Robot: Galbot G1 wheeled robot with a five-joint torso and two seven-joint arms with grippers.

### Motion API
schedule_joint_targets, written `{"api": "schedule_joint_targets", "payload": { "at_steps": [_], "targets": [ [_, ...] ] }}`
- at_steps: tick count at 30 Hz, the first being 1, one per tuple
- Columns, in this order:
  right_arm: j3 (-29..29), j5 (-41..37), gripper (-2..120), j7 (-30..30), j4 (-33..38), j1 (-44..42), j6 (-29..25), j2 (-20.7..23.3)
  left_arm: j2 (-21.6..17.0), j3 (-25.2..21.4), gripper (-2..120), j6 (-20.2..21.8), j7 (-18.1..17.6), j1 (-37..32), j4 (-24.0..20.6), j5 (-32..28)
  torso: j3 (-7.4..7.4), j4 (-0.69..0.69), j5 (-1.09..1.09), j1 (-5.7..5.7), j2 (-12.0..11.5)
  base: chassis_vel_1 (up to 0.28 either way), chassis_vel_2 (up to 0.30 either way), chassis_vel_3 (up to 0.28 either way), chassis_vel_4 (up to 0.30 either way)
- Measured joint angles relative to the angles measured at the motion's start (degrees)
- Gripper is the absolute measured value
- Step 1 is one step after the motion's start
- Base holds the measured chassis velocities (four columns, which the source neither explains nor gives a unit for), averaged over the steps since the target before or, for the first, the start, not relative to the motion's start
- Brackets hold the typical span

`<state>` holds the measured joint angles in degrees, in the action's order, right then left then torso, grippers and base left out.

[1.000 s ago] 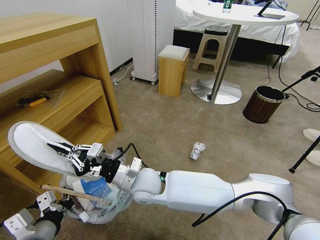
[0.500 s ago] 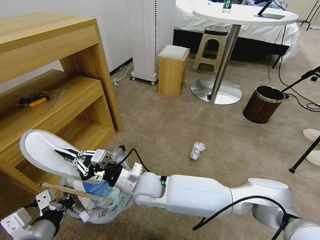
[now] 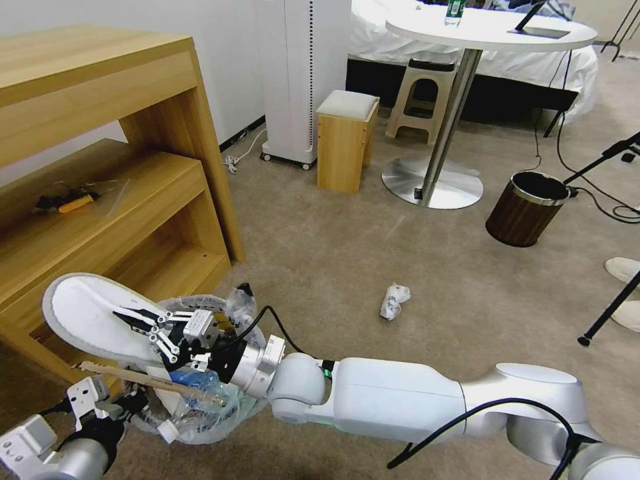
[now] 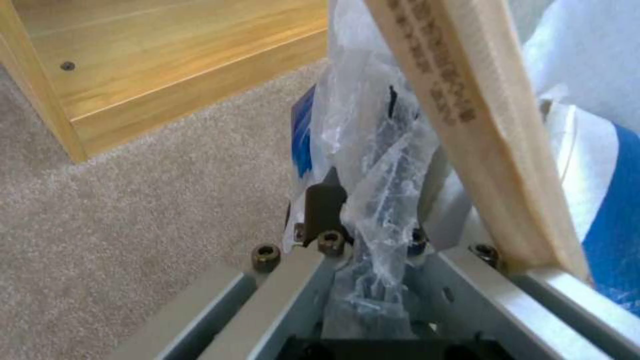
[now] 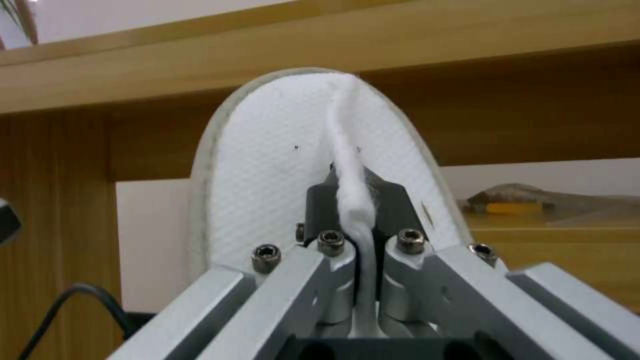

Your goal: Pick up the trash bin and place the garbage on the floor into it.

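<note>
Nearest the robot, at the lower left of the head view, the left gripper (image 3: 127, 405) is clamped on the rim and crinkly bag of the trash bin (image 3: 200, 393), holding it just off the beige carpet floor (image 3: 347, 253), though whether the bin's base touches the carpet is hard to tell. A wooden stick (image 3: 147, 381), a blue-white paper cup (image 3: 193, 381) and a clear bottle (image 3: 175, 427) lie in the bag. Just above it, the right gripper (image 3: 130, 313) pinches the fabric strap of a white slipper (image 3: 87, 313), which tilts over the bin's mouth beside the wooden shelf unit (image 3: 133, 200). Farther out, a white wad (image 3: 393, 300) lies on the carpet, well apart from the brown bin (image 3: 523, 210).
</note>
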<state>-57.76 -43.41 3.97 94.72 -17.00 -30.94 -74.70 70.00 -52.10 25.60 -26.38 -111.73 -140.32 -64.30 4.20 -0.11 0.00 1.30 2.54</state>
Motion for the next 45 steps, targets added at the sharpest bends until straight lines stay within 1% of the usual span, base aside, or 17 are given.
{"api": "schedule_joint_targets", "payload": {
  "at_steps": [7, 10, 11, 14, 15, 17, 18, 21, 22, 25, 26, 28, 29, 31, 32, 34, 45],
  "targets": [
    [0.0, 0.7, 0, 0.2, 0.4, -0.4, 0.1, 1.0, 0.4, -0.1, 0, 0.0, 0.0, -0.2, -0.4, 0.0, 0.00, 0.00, 0.00, 0.00, 0.0, 0.000, 0.000, 0.000, 0.000],
    [0.0, 1.1, 14, 0.2, 0.9, -0.7, 0.2, 1.6, 0.7, -0.1, 0, 0.0, -0.1, -0.4, -0.9, -0.1, 0.00, 0.00, 0.00, 0.00, 0.0, 0.000, 0.000, 0.000, 0.000],
    [0.0, 1.1, 14, 0.2, 0.9, -0.7, 0.2, 1.6, 0.7, -0.1, 0, 0.0, -0.1, -0.4, -0.9, -0.1, 0.00, 0.00, 0.00, 0.00, 0.0, 0.000, 0.000, 0.000, 0.000],
    [0.2, 1.4, 29, 0.2, 1.4, -0.7, 0.2, 1.9, 0.8, -0.3, 0, -0.1, -0.2, -0.8, -1.4, -0.1, 0.00, 0.00, 0.00, 0.00, 0.0, 0.000, 0.000, 0.000, 0.000],
    [0.2, 1.4, 29, 0.2, 1.4, -0.7, 0.2, 1.9, 0.8, -0.3, 0, -0.1, -0.2, -0.8, -1.4, -0.1, 0.00, 0.00, 0.00, 0.00, 0.0, 0.000, 0.000, 0.000, 0.000],
    [0.2, 1.5, 39, 0.2, 1.7, -0.7, 0.3, 2.1, 0.8, -0.5, 0, -0.1, -0.3, -1.0, -1.6, -0.2, 0.00, 0.00, 0.00, 0.00, 0.0, 0.000, 0.000, 0.000, 0.000],
    [0.2, 1.5, 39, 0.2, 1.7, -0.7, 0.3, 2.1, 0.8, -0.5, 0, -0.1, -0.3, -1.0, -1.6, -0.2, 0.00, 0.00, 0.00, 0.00, 0.0, 0.000, 0.000, 0.000, 0.000],
    [0.4, 1.5, 54, 0.2, 2.2, -0.7, 0.3, 2.5, 1.0, -0.7, 0, -0.2, -0.5, -1.1, -1.8, -0.5, 0.00, 0.00, 0.00, 0.00, 0.0, 0.000, 0.000, 0.000, 0.000],
    [0.4, 1.5, 54, 0.2, 2.2, -0.7, 0.3, 2.5, 1.0, -0.7, 0, -0.2, -0.5, -1.1, -1.8, -0.5, 0.00, 0.00, 0.00, 0.00, 0.0, 0.000, 0.000, 0.000, 0.000],
    [0.5, 1.6, 69, 0.2, 2.6, -0.8, 0.4, 2.9, 1.3, -0.7, 0, -0.2, -0.7, -1.1, -2.1, -0.7, 0.00, 0.00, 0.00, 0.00, 0.0, 0.000, 0.000, 0.000, 0.000],
    [0.5, 1.6, 69, 0.2, 2.6, -0.8, 0.4, 2.9, 1.3, -0.7, 0, -0.2, -0.7, -1.1, -2.1, -0.7, 0.00, 0.00, 0.00, 0.00, 0.0, 0.000, 0.000, 0.000, 0.000],
    [0.5, 1.7, 79, 0.2, 2.6, -0.8, 0.4, 3.1, 1.4, -0.7, 0, -0.2, -0.7, -1.2, -2.2, -0.9, 0.00, 0.00, 0.00, 0.00, 0.0, 0.000, 0.000, 0.000, 0.000],
    [0.5, 1.7, 79, 0.2, 2.6, -0.8, 0.4, 3.1, 1.4, -0.7, 0, -0.2, -0.7, -1.2, -2.2, -0.9, 0.00, 0.00, 0.00, 0.00, 0.0, 0.000, 0.000, 0.000, 0.000],
    [0.7, 1.8, 89, 0.2, 2.5, -0.7, 0.4, 3.1, 1.5, -0.7, 0, -0.2, -0.8, -1.2, -2.3, -0.9, 0.00, 0.00, 0.00, 0.00, 0.0, 0.000, 0.000, 0.000, 0.000],
    [0.7, 1.8, 89, 0.2, 2.5, -0.7, 0.4, 3.1, 1.5, -0.7, 0, -0.2, -0.8, -1.2, -2.3, -0.9, 0.00, 0.00, 0.00, 0.00, 0.0, 0.000, 0.000, 0.000, 0.000],
    [0.8, 1.8, 98, 0.2, 2.4, -0.6, 0.3, 3.0, 1.5, -0.7, 0, -0.2, -0.8, -1.2, -2.3, -0.9, 0.00, 0.00, 0.00, 0.00, 0.0, 0.000, 0.000, 0.000, 0.000],
    [1.7, 1.9, 100, 0.2, 2.1, -0.2, 0.3, 3.0, 1.1, -0.5, 0, -0.3, -1.9, -1.2, -1.8, -2.1, 0.00, 0.00, 0.00, 0.00, 0.0, 0.000, 0.000, 0.000, 0.000]
  ]
}}
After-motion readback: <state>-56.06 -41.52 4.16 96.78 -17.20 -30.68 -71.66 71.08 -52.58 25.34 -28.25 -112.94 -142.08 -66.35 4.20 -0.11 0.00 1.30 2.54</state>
